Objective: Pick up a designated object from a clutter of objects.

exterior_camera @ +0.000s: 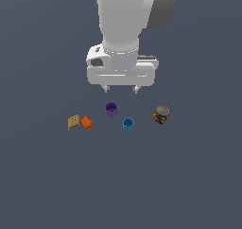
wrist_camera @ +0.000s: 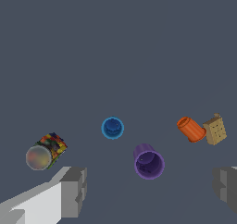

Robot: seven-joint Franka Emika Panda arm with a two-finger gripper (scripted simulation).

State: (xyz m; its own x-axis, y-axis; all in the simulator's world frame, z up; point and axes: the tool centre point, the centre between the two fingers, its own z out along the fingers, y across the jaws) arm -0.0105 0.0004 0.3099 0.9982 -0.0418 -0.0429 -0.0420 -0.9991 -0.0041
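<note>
Exterior view shows the speckled jar (exterior_camera: 161, 115) with its pale lid at the exterior view's right end of the clutter, apart from the blue cup (exterior_camera: 128, 124) and the purple cup (exterior_camera: 111, 109). Farther toward that view's left, the orange cylinder (exterior_camera: 86, 122) touches the tan block (exterior_camera: 73, 122). Above them the gripper (exterior_camera: 121, 88) hangs spread wide and empty, nearest the purple cup.

Items on the grey surface, five in all:
- cups, two: one purple cup (exterior_camera: 111, 109) (wrist_camera: 149, 161), one blue cup (exterior_camera: 128, 124) (wrist_camera: 112, 127) (both open-mouthed)
- jars, one: speckled jar (exterior_camera: 161, 115) (wrist_camera: 45, 151) with a pale lid
- cylinders, one: orange cylinder (exterior_camera: 86, 122) (wrist_camera: 190, 129)
- blocks, one: tan block (exterior_camera: 73, 122) (wrist_camera: 215, 129)
- robot arms, one, with one gripper (exterior_camera: 121, 88)
</note>
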